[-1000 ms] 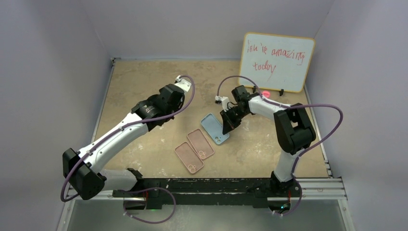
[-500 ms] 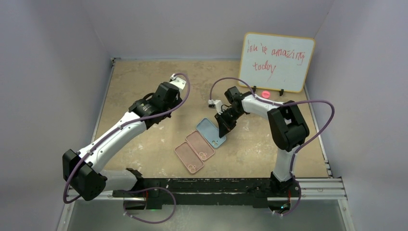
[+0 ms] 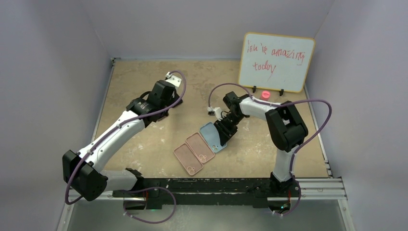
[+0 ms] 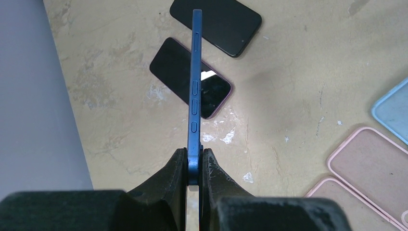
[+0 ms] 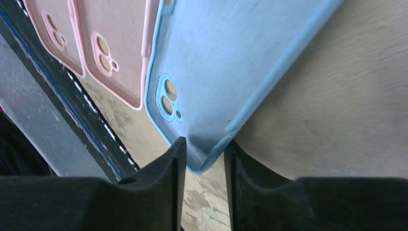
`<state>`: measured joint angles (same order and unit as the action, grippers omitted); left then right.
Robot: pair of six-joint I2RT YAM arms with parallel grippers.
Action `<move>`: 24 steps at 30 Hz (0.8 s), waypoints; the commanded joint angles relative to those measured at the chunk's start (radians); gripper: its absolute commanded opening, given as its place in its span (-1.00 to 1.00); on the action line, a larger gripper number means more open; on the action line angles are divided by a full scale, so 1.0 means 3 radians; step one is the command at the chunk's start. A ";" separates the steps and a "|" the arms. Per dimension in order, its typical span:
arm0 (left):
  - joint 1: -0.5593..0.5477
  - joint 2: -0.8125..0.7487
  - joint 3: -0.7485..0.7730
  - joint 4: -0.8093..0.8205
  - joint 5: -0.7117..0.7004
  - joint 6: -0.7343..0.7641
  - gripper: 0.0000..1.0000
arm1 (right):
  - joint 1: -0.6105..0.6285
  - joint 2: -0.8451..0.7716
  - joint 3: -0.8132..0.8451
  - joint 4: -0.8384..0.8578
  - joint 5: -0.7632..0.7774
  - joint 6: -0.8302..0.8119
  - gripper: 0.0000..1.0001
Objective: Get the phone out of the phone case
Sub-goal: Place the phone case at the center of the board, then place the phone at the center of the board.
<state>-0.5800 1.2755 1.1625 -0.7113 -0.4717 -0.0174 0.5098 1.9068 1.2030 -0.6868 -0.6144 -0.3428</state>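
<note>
Status: blue phone [image 4: 195, 86] is out of its case and up in the air. My left pincer [image 4: 195, 166] is clamped on it at one short end, with the phone standing on edge and most of its length sticking out past the fingers. blue case [image 5: 231, 62] lies hollow side up on the table [image 4: 298, 62], hard against the nearer of two pink cases [image 5: 115, 38].

My right pincer [image 5: 204, 154] sits low, jaws parted astride one corner of the blue case. The rim is between the fingers and looks slack, not pinched.

Risks from here:
- Left grip is narrow and far from the phone's middle, so there's a long lever. A quick swing or hard stop could pivot the phone in the pads, or slip it out.
- black phone [image 4: 216, 24] and a purple-edged phone [image 4: 171, 67] lie face up below the held one. A careless descent lands glass on glass, or tips the blue one over onto them.
- If released on edge, it topples. It needs laying flat first, in the bare patch beside them.
- Right side: the rim is soft and sits between my fingers. Pulling away sideways could hook it and drag the case over the pink ones. Straight up is safer.
- Arms are near each other mid-table, so move one at a time.
</note>
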 commanded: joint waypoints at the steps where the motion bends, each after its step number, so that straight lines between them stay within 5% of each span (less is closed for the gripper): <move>1: 0.0129 -0.0014 -0.0009 0.0238 -0.0123 -0.0100 -1.00 | 0.0054 -0.0009 -0.0095 -0.0239 0.0035 0.0016 -0.12; 13: 0.0313 0.0345 -0.0086 0.0136 -0.0757 -0.0197 -1.00 | 0.0014 -0.0895 -0.0487 0.0956 0.0382 0.0764 0.83; 24: 0.0411 0.0969 -0.0134 -0.0092 -0.1336 -0.0314 -1.00 | -0.0055 -0.1958 -0.1293 0.2316 0.1422 0.1459 0.98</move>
<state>-0.4725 1.5082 1.1290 -0.7273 -0.7471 -0.0788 0.4946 1.4132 0.8787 -0.1886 -0.3134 -0.0101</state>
